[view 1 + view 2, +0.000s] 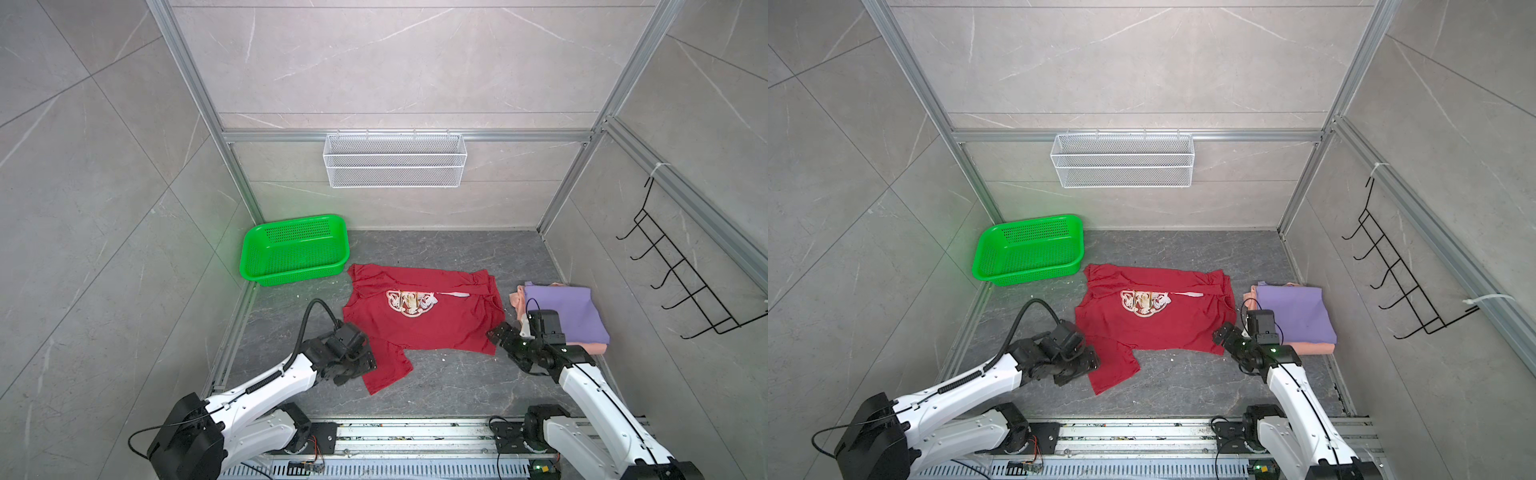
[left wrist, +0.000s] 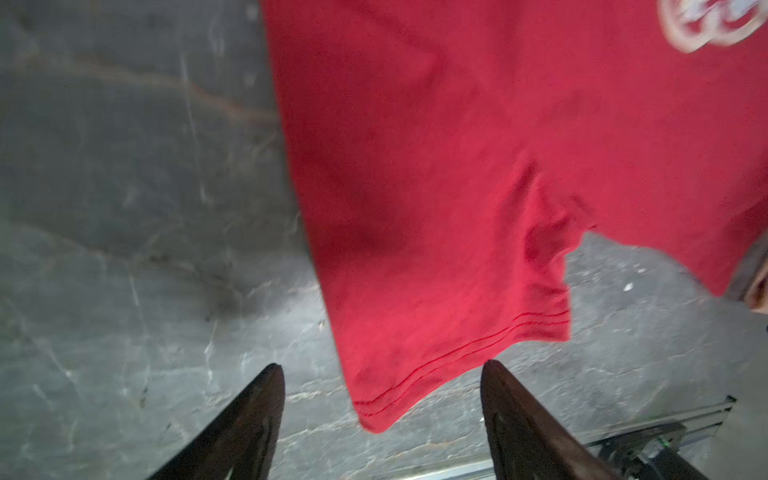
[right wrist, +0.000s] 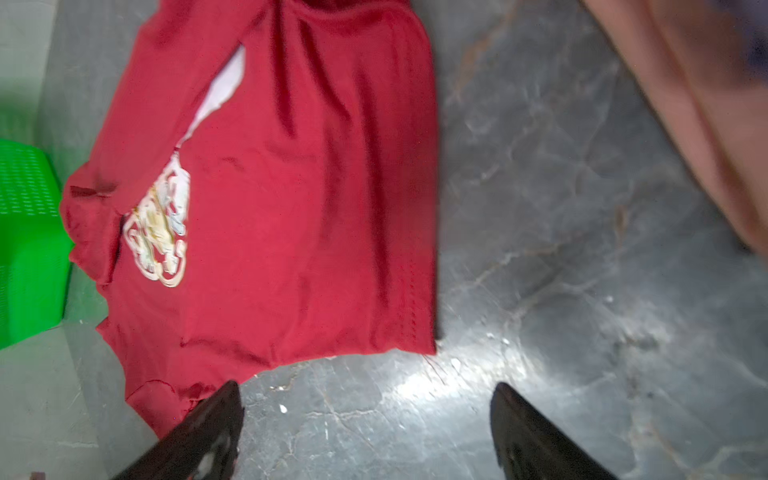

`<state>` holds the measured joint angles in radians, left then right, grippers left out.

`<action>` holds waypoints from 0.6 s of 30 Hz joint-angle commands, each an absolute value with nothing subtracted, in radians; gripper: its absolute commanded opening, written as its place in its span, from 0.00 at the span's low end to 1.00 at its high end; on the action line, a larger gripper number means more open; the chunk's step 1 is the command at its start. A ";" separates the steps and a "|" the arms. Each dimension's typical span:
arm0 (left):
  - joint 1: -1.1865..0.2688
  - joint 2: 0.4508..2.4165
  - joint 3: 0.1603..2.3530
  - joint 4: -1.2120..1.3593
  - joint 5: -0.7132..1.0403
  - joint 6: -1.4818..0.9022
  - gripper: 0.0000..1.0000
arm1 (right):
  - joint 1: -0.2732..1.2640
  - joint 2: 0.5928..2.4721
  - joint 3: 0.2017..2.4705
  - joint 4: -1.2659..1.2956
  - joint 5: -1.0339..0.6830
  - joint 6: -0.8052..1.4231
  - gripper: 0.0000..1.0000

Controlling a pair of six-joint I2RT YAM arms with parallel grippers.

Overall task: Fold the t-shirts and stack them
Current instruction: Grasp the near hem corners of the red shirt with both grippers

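We see the red shirt (image 1: 424, 320) spread on the bench (image 1: 449, 386), mid-scene, with the cream print (image 1: 411, 302) facing up. The cloth is wrinkled and folded over along the far edge, and one sleeve (image 1: 390, 365) sticks out toward the near edge. The left pincer (image 2: 383, 365) sits low at that sleeve's left side in both top views. In the left wrist view its jaws are apart with the sleeve hem showing between the tips, nothing clamped. The right pincer (image 3: 368, 385) is at the shirt's near right corner, jaws wide apart over bare bench and holding nothing; we can't tell if it touches cloth. Right of the red shirt and apart from it, the purple shirt (image 1: 569, 311) lies folded on top of the pink shirt (image 1: 516, 302), pink edges showing at the left and near sides. The green basket (image 1: 291, 272) stands at the bench's far left corner, just beside the red shirt's far left corner. A wire basket (image 1: 395, 160) hangs on the back wall and a hook rack (image 1: 681, 282) on the right wall.
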<state>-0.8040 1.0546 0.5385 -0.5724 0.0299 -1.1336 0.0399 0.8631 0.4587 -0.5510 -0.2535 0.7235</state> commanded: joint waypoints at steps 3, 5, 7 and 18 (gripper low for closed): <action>-0.884 1.028 0.473 -0.555 0.038 -1.334 0.75 | 0.051 0.840 0.402 -0.576 -0.260 0.795 0.88; -0.905 1.045 0.464 -0.523 0.043 -1.358 0.75 | 0.052 0.855 0.394 -0.564 -0.261 0.796 0.85; -0.917 1.070 0.455 -0.493 0.054 -1.367 0.75 | 0.055 0.877 0.382 -0.529 -0.258 0.805 0.82; -0.945 1.169 0.456 -0.408 0.124 -1.377 0.53 | 0.109 1.059 0.352 -0.320 -0.244 0.895 0.67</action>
